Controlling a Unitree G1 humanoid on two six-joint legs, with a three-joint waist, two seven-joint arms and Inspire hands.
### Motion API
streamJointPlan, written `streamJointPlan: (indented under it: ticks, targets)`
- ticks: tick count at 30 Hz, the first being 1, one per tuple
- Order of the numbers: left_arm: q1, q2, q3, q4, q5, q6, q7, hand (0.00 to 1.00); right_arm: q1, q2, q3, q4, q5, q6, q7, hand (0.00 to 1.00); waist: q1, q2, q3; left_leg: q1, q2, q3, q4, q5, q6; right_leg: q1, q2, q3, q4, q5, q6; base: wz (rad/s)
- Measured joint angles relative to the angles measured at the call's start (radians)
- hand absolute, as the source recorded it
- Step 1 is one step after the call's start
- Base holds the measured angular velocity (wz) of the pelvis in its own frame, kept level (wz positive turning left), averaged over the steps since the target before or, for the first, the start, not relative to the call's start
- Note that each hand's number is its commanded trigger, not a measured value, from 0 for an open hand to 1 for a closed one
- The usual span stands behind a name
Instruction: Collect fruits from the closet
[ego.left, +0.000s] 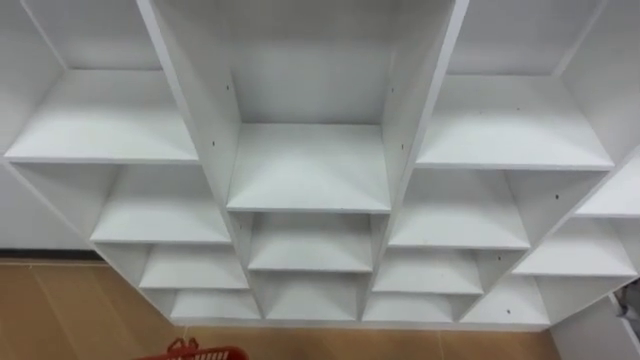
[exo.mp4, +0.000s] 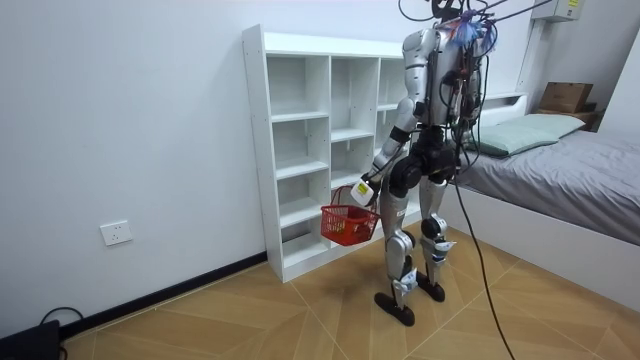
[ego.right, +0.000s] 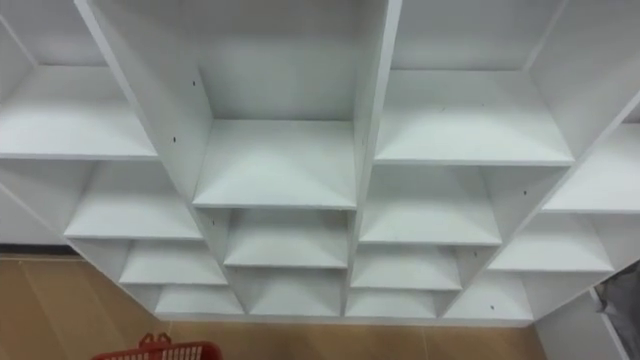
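The white closet of open shelves (ego.left: 308, 166) stands right before me, and every compartment I see is bare; no fruit lies on the boards. In the room view I stand upright facing the closet (exo.mp4: 300, 150). My left hand (exo.mp4: 362, 191) hangs at my side, shut on the handle of a red basket (exo.mp4: 348, 226). Something yellowish shows through the basket's mesh. The basket's rim (ego.left: 215, 353) peeks in at the bottom left of the eye views.
Wooden floor (ego.left: 60, 310) runs along the closet's foot. A bed (exo.mp4: 560, 170) with a grey cover stands close on the room view's right, beside the closet's end. A white wall with a socket (exo.mp4: 117, 233) is on the room view's left.
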Motion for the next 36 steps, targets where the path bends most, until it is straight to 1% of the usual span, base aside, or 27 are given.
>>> streamJointPlan:
  ticks: [2,7,9,10,14,17,18,24,29,31,32,33,36]
  targets:
    - [-0.006,-0.006,0.017,0.012,0.000,0.006,-0.004,1.00,0.000,0.001,-0.015,0.006,-0.001,0.007,0.001,0.00,0.000,0.001,-0.0004,0.001,0.000,0.000,0.000,0.000,0.000,0.000,0.000,-0.001,-0.001,0.000,0.000,0.00]
    - [-0.017,-0.006,0.014,0.018,0.001,0.019,-0.004,1.00,-0.027,-0.003,-0.020,0.040,-0.025,0.021,0.007,0.00,0.001,0.001,-0.0004,0.004,0.000,0.006,-0.001,0.000,0.000,-0.002,0.000,0.007,0.001,0.000,0.000,-0.05]
    - [-0.023,-0.007,0.014,0.018,0.003,0.036,-0.003,1.00,-0.038,-0.006,-0.021,0.039,-0.054,0.035,0.007,0.00,0.001,-0.001,0.0008,0.014,0.000,0.013,-0.002,0.000,0.000,0.006,0.001,0.020,0.001,0.000,0.000,-0.08]
    - [-0.024,-0.007,0.014,0.018,0.003,0.038,-0.003,1.00,-0.039,-0.007,-0.021,0.039,-0.063,0.038,0.006,0.00,0.001,-0.002,0.0013,0.018,0.000,0.014,-0.002,0.000,0.000,0.010,0.001,0.021,0.001,0.000,0.000,-0.05]
    - [-0.028,-0.006,0.016,0.018,0.024,0.050,-0.004,1.00,-0.044,-0.009,-0.031,0.035,-0.104,0.041,0.008,0.00,-0.002,-0.005,0.0023,0.021,0.000,0.012,-0.003,-0.001,0.000,0.013,0.000,0.019,0.001,-0.001,0.001,0.00]
    - [-0.031,-0.006,0.016,0.018,0.039,0.051,-0.005,1.00,-0.048,-0.011,-0.030,0.037,-0.116,0.041,0.009,0.00,-0.001,-0.007,0.0040,0.020,0.000,0.010,-0.004,-0.001,0.000,0.013,0.001,0.018,0.001,-0.001,0.002,0.00]
    - [-0.033,-0.006,0.015,0.018,0.043,0.052,-0.005,1.00,-0.050,-0.012,-0.030,0.039,-0.118,0.041,0.009,0.00,-0.002,-0.003,0.0025,0.020,0.000,0.010,-0.005,-0.002,0.000,0.011,0.001,0.018,0.000,-0.001,0.002,0.00]
    - [-0.034,-0.006,0.016,0.018,0.048,0.055,-0.004,1.00,-0.050,-0.012,-0.030,0.039,-0.120,0.041,0.007,0.00,-0.001,-0.001,0.0005,0.019,0.000,0.013,-0.013,-0.002,0.000,0.009,0.002,0.023,-0.001,-0.001,0.002,0.00]
    - [-0.039,-0.006,0.017,0.020,0.068,0.055,-0.004,1.00,-0.050,-0.012,-0.030,0.039,-0.121,0.040,0.007,0.00,-0.001,-0.001,-0.0004,0.019,0.000,0.014,-0.015,-0.002,0.000,0.009,0.002,0.024,-0.011,-0.001,0.002,0.00]
    - [-0.040,-0.006,0.017,0.019,0.073,0.055,-0.004,1.00,-0.049,-0.012,-0.030,0.038,-0.121,0.040,0.007,0.00,-0.002,-0.004,-0.0028,0.018,-0.001,0.014,-0.015,-0.002,0.000,0.010,0.002,0.025,-0.014,-0.001,0.002,0.00]
    - [-0.042,-0.006,0.017,0.019,0.090,0.055,-0.003,1.00,-0.047,-0.012,-0.029,0.035,-0.121,0.040,0.007,0.00,-0.002,-0.001,-0.0014,0.018,-0.001,0.014,-0.015,-0.002,0.000,0.010,0.002,0.025,-0.015,-0.001,0.002,0.00]
    - [-0.047,-0.006,0.016,0.019,0.112,0.055,0.000,1.00,-0.047,-0.012,-0.030,0.035,-0.122,0.039,0.006,0.00,-0.002,-0.004,-0.0028,0.018,-0.001,0.014,-0.015,-0.002,0.000,0.008,0.002,0.027,-0.015,-0.001,0.002,0.00]
    - [-0.058,-0.006,0.016,0.019,0.170,0.055,0.009,1.00,-0.047,-0.012,-0.030,0.033,-0.124,0.037,0.006,0.00,-0.004,-0.005,-0.0037,0.018,-0.001,0.014,-0.015,-0.002,0.000,0.007,0.002,0.028,-0.016,-0.001,0.002,-0.04]
